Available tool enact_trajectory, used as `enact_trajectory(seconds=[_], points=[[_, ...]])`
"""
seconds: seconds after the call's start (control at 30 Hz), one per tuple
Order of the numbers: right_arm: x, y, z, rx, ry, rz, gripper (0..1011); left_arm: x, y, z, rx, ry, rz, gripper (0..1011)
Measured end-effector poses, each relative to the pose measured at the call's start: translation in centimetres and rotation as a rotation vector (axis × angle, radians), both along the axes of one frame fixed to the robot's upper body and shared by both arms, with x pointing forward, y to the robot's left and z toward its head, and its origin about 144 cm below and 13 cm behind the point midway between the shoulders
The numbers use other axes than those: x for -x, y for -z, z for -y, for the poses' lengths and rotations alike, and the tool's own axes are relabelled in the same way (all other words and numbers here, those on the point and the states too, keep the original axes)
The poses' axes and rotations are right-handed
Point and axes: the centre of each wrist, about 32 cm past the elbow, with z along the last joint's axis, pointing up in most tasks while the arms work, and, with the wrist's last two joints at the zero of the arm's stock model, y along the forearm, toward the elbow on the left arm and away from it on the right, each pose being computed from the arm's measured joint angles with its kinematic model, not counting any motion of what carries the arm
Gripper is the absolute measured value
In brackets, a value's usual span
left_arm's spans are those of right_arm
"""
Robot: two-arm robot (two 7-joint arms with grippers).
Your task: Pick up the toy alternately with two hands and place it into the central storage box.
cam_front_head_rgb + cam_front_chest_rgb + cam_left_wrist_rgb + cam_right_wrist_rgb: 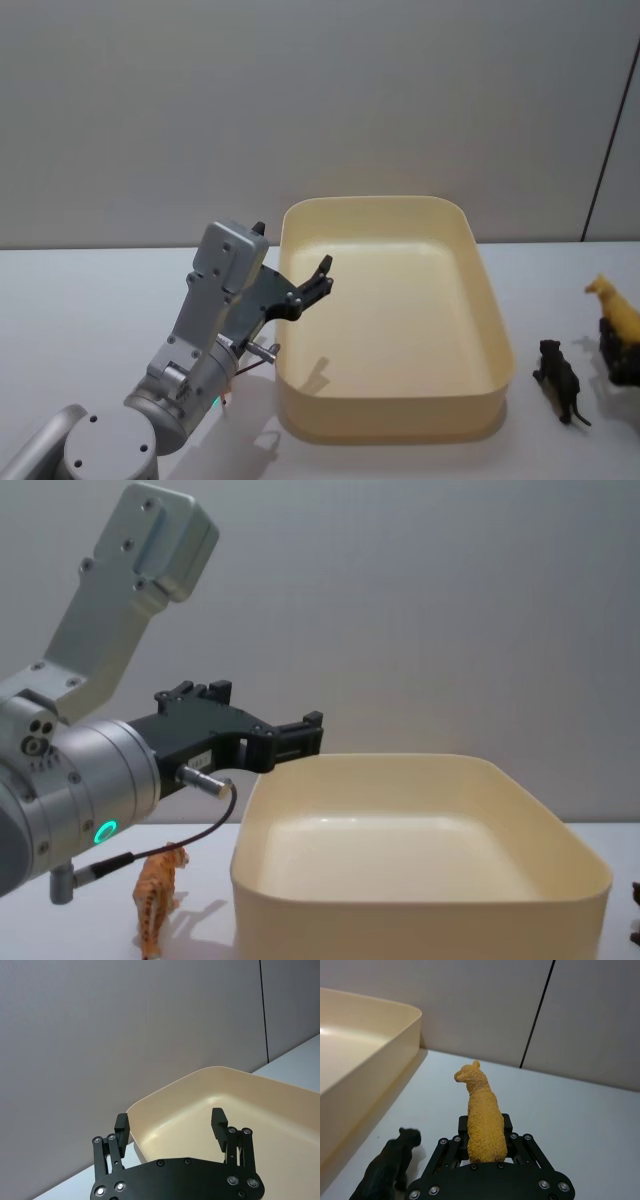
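Wht tabletop [100,300], grey wall: right gripper [485,1122] holds the llama toy [479,1095], left gripper [322,275] free.
R of the central storage box [360,202] the llama toy stands upright, clamped btwn the fingers; box lies to its L, so the carry is prob. leftward over the rim. Over the box's L rim the left gripper hangs, jaws apart, empty. Just R of box, a black toy [560,380]; L of it, a tiger toy [158,892].

This looks like a bare robot test lab. A plain white desk [90,300] meets blank grey wall panels [125,1020] beyond the left tool [170,1120], one dark seam [263,1010] running between them.
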Motion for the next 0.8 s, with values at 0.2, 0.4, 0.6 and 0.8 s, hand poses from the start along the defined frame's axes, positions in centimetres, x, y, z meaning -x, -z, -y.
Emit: enact_trajectory(seconds=[0.2,0.4,0.6,0.8], points=[[-0.8,-1.3,0.3,0.006,0.012,0.082,330,0.0,0.0,0.0,0.0,0.0,0.0,1001],[-1.9,-2.9,0.6,0.001,-0.016,0.152,330,0.0,0.0,0.0,0.0,0.0,0.0,1001],[-2.8,-3.9,0.7,-0.011,-0.066,0.177,330,0.0,0.0,0.0,0.0,0.0,0.0,1001],[-4.0,-4.6,0.5,-0.026,-0.143,0.178,330,0.0,0.0,0.0,0.0,0.0,0.0,1001]])
